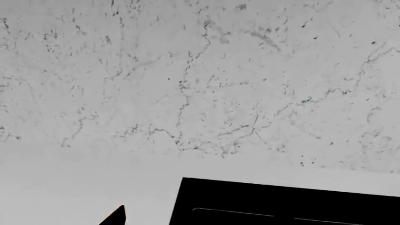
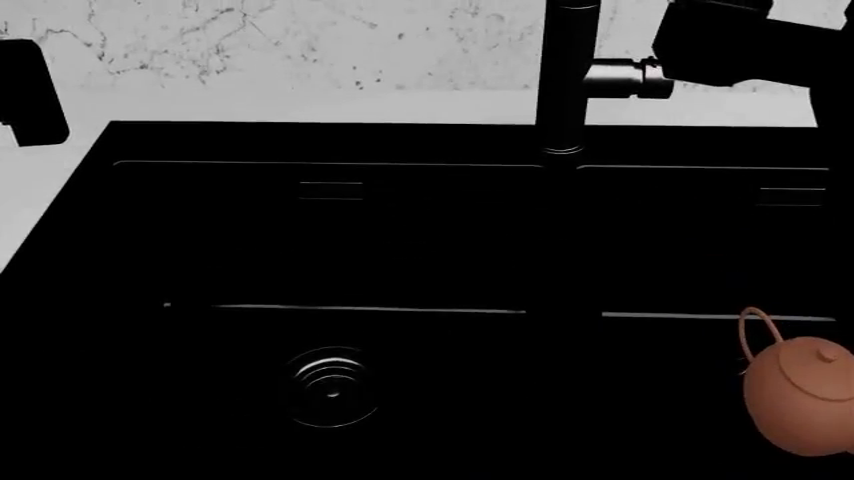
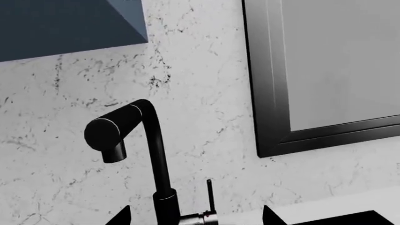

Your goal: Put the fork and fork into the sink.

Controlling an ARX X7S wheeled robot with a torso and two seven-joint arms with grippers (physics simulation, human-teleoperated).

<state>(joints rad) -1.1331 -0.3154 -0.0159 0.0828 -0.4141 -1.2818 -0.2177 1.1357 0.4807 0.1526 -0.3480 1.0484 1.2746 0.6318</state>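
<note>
The left arm is showing only as a dark block at the head view's left edge, raised high and well out to the side, so its left tool [image 2: 24, 92] is giving nothing away about its jaws. In the left wrist view, just one dark pointed fingertip [image 1: 115, 216] is poking into frame. Over on the other side, the right tool [image 2: 727, 45] is hanging up in the head view's top right corner, a bulky black shape cut off by the frame. Two dark fingertips [image 3: 121, 217] are peeking into the right wrist view, standing well apart.
</note>
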